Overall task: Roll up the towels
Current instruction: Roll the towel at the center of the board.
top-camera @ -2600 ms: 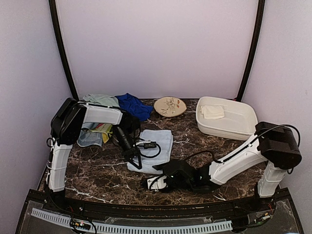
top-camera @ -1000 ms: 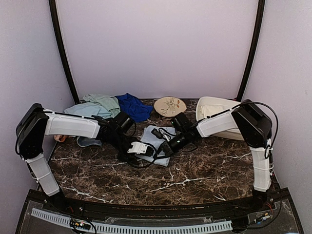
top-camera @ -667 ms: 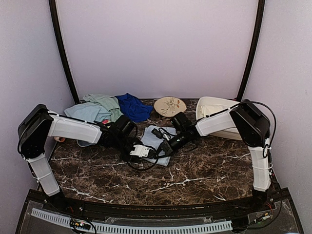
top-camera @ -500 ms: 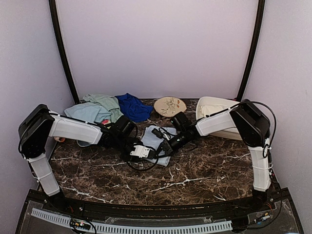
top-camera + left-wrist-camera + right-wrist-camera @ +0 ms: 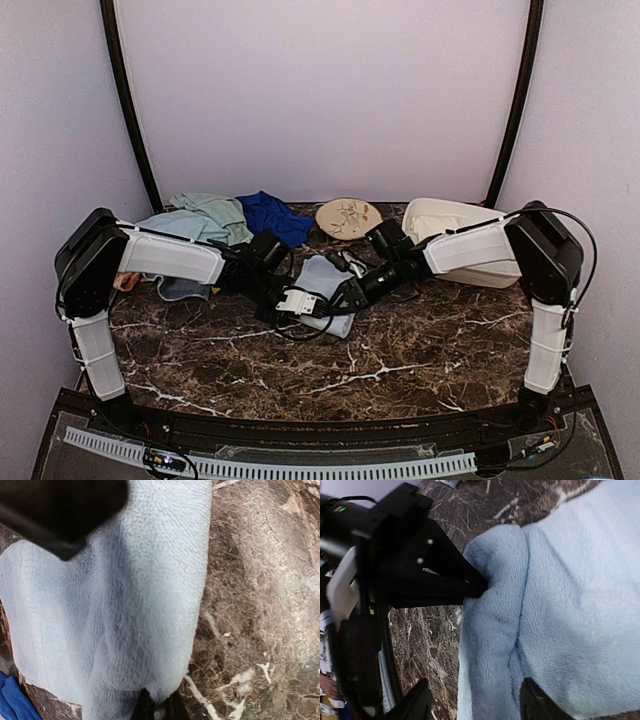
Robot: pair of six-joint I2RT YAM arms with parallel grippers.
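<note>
A light blue towel (image 5: pixel 322 277) lies on the dark marble table (image 5: pixel 420 340), its near edge folded over into a thick roll (image 5: pixel 492 630). My left gripper (image 5: pixel 157 706) is shut on the tip of that fold (image 5: pixel 150 630), with the black fingertips pinching the cloth. My right gripper (image 5: pixel 477 701) is open, one finger (image 5: pixel 417 702) on the marble side and the other on the flat cloth. The left gripper's black finger (image 5: pixel 435 575) presses into the roll from the left. Both grippers meet at the towel's near edge, left gripper (image 5: pixel 310 301) beside right gripper (image 5: pixel 346 296).
More towels are heaped at the back left: pale green (image 5: pixel 208 208), royal blue (image 5: pixel 272 216) and another light blue (image 5: pixel 168 229). A round beige patterned plate (image 5: pixel 348 216) stands at the back centre. A white tub (image 5: pixel 452 214) lies behind the right forearm.
The left gripper is still closed, on the towel's folded edge, and the right gripper is still open. Both arms have shifted slightly to the right, and the towel looks narrower.
</note>
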